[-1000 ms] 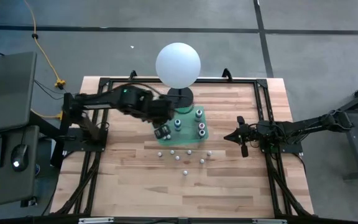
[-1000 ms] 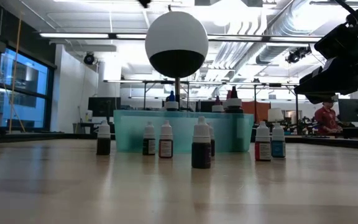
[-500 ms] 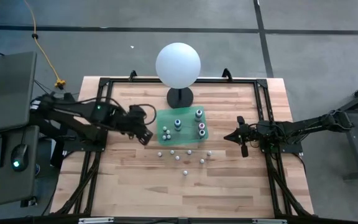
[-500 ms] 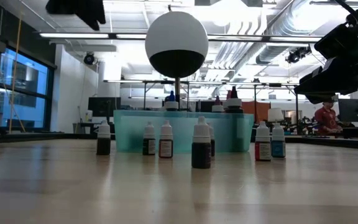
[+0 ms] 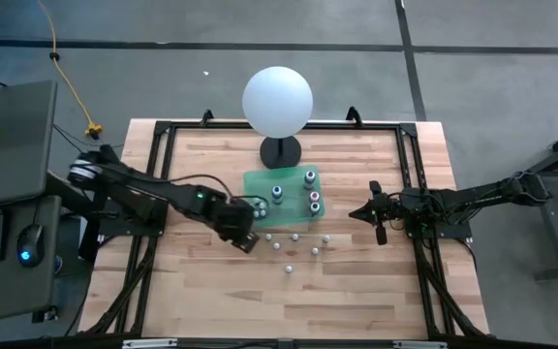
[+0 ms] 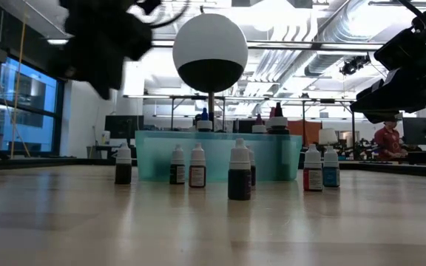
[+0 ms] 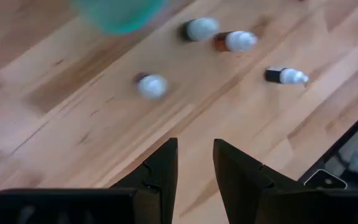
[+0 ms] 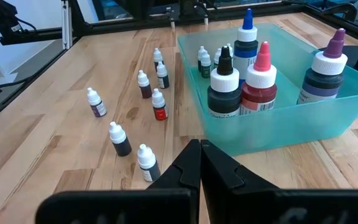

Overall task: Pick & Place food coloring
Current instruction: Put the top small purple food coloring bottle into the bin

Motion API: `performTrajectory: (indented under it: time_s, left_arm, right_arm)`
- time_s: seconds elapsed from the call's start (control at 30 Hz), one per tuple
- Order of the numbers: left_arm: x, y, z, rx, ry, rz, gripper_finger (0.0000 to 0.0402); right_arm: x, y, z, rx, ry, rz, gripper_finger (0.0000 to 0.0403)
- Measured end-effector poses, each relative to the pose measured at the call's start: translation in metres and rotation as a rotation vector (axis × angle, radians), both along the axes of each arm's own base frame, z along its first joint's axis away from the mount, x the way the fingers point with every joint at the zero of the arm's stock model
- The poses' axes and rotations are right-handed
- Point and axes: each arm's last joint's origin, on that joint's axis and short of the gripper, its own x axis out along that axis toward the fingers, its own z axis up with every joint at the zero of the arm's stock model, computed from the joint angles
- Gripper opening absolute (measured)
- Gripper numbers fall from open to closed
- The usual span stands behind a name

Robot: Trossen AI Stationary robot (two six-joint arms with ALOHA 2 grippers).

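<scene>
Several small food coloring bottles (image 5: 295, 236) stand upright on the wooden table near a green tray (image 5: 260, 179); more bottles (image 8: 257, 78) stand inside it. My left gripper (image 7: 196, 155) hovers, open and tipped steeply down, above the table at the left end of the loose bottles. The leftmost one (image 7: 151, 86) lies just ahead of its fingertips, and nothing is between the fingers. In the low view the gripper (image 6: 102, 44) hangs blurred above that bottle (image 6: 123, 164). My right gripper (image 8: 201, 152) waits shut at the table's right side (image 5: 371, 213).
A big white sphere on a black stand (image 5: 277, 102) rises behind the tray. A black metal frame (image 5: 153, 194) borders the table on the left, right and far sides. Bare wood (image 5: 289, 305) lies between the bottles and the near edge.
My left gripper has drawn back from the tray's left end toward the table's left, then swung toward the near edge and come down over the leftmost loose bottle, rolling about its own axis. The bottles have not moved.
</scene>
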Motion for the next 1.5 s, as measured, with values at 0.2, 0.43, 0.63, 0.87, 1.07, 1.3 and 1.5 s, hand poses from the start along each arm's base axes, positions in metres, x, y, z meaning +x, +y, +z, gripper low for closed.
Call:
performTrajectory:
  time_s: [0.2,0.43,0.63,0.87,1.07,1.3,1.5]
  left_arm:
    - [0.025,-0.005,-0.007,0.127,0.114,-0.122,0.0101]
    - [0.055,-0.010,-0.003,0.217,0.086,-0.247,0.0101]
    - [0.058,-0.010,-0.005,0.251,0.120,-0.283,0.0101]
    - [0.050,-0.007,-0.007,0.308,0.202,-0.321,0.0118]
    - [0.055,-0.007,-0.006,0.341,0.149,-0.297,0.0203]
    - [0.054,-0.008,-0.020,0.325,0.227,-0.281,0.0261]
    - [0.061,-0.012,-0.049,0.287,0.318,-0.318,0.0257]
  right_arm:
    - [0.000,0.000,0.000,0.000,0.001,0.000,0.0001]
    - [0.000,0.000,0.000,0.000,-0.003,0.000,0.0000]
    - [0.000,0.000,0.000,0.000,0.003,0.000,0.0000]
    - [0.000,0.000,-0.002,-0.002,0.018,0.000,0.0001]
    - [0.000,0.000,-0.002,-0.002,0.016,0.000,0.0001]
    - [0.000,0.000,-0.002,-0.002,0.016,0.000,0.0000]
    - [0.001,0.000,-0.001,-0.001,0.012,0.000,0.0000]
